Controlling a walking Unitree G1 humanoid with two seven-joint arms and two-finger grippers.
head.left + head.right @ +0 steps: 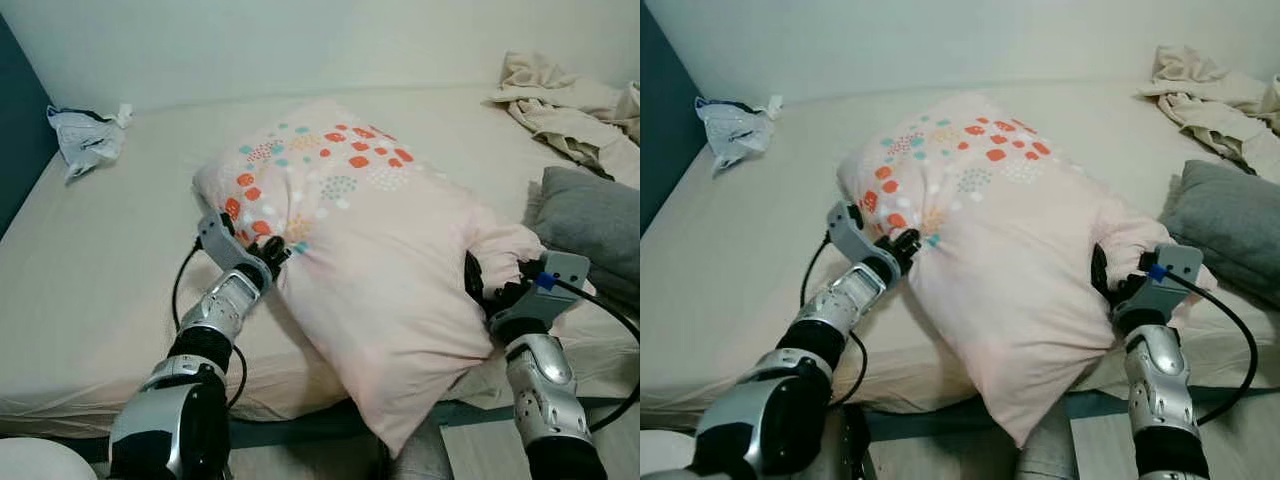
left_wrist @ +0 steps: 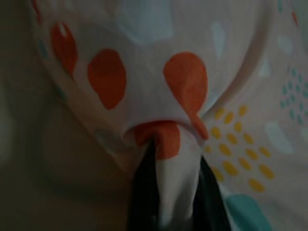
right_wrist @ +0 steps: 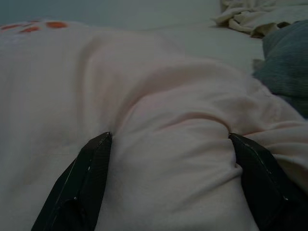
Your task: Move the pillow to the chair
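pillow: pale pink with orange, teal and yellow spots near its far end, lying across the front part of the bed, its near corner hanging over the bed's front edge.
left claw: pressing into the pillow's left side, close to the spotted patch; in the left wrist view the two black fingers are pinching a fold of the spotted cover between them, so it is clamped on the pillow.
right claw: sitting against the pillow's right side; in the right wrist view its fingers are standing wide apart with a bulge of the pink fabric filling the gap between them, both tips touching the cloth.
grey cushion: lying on the bed just beside the pillow's right side, behind the right claw.
crumpled beige cloth: bunched at the far right of the bed, well apart from the pillow.
white plastic bag: lying at the far left of the bed, well apart from the pillow, near the dark blue wall.
wall: pale, running behind the bed beyond the pillow.
floor: showing as a light strip below the bed's front edge, under the pillow's hanging corner.
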